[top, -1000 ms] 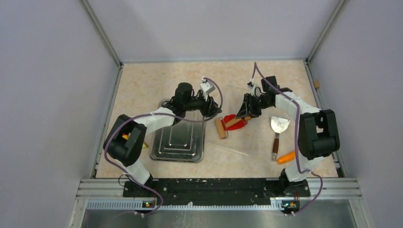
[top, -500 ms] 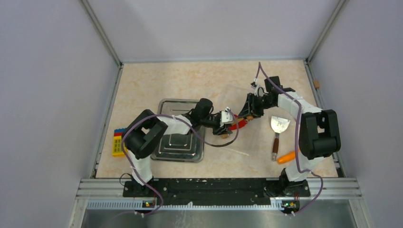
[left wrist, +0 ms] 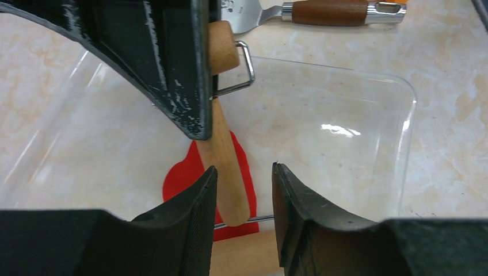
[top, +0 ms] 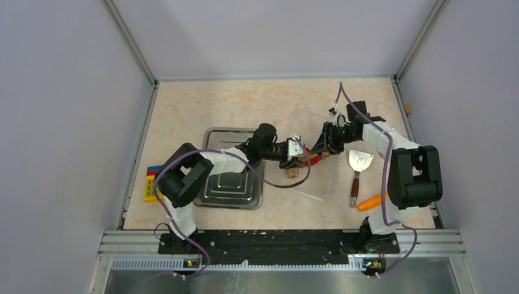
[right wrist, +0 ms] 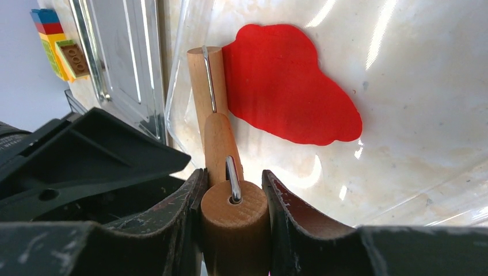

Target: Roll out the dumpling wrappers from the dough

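Black fingers of my right gripper are clamping the near barrel of the wooden pastry roller, its handle pointing ahead to the far barrel. That far barrel is touching the edge of the dough, a thin, irregular red sheet lying flat on the clear plastic tray at mid-table, between my two arms.

Opposite, my left gripper is hovering with its jaws apart, straddling the tip of the roller's handle without closing on it, low over the same red sheet.

I am judging the dough to be soft, light and easily marked: thin as it is, it is likely clinging to the plastic and could tear or wrinkle if pinched. So I am treating the roller as the thing to grip and letting wood do the pressing. If the sheet needs lifting, a free edge is the place to peel from.

Further out, a steel tray is sitting just left of the clear one, with a spatula and a carrot lying to the right.
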Robot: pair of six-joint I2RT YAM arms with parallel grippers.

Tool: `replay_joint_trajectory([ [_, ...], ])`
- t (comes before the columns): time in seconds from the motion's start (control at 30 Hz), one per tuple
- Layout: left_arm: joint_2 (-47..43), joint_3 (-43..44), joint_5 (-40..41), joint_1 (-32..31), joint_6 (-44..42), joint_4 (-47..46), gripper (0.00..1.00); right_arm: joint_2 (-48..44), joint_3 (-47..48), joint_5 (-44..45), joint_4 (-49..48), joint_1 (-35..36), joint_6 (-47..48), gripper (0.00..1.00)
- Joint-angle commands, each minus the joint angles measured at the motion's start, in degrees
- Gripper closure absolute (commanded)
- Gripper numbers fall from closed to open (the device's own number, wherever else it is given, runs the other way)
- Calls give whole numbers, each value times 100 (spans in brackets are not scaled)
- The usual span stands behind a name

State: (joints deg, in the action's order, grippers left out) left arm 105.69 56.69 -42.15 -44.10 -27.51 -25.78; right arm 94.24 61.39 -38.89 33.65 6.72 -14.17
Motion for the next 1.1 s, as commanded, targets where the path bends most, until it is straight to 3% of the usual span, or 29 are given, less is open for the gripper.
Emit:
replay_joint_trajectory([
  [0.0, -14, 341, 211, 23, -382, 98, 57, -142, -157, 611, 72, -74, 110, 100],
  [0.23, 642, 1137, 113, -68, -992, 1064, 63, -151, -146, 629, 101, -102, 146, 100],
  [0.6, 1160, 1916, -101, -347, -1387, 1550, 100, -280, -123, 664, 412, -376, 259, 100],
  [0.93, 742, 1884, -195, -245, -1256, 1612, 100, -463, 457, -370, 283, -444, 59, 100],
  [1.07, -112, 1123, -57, 34, -779, 1037, 71, -583, 824, -635, 439, -457, 50, 100],
])
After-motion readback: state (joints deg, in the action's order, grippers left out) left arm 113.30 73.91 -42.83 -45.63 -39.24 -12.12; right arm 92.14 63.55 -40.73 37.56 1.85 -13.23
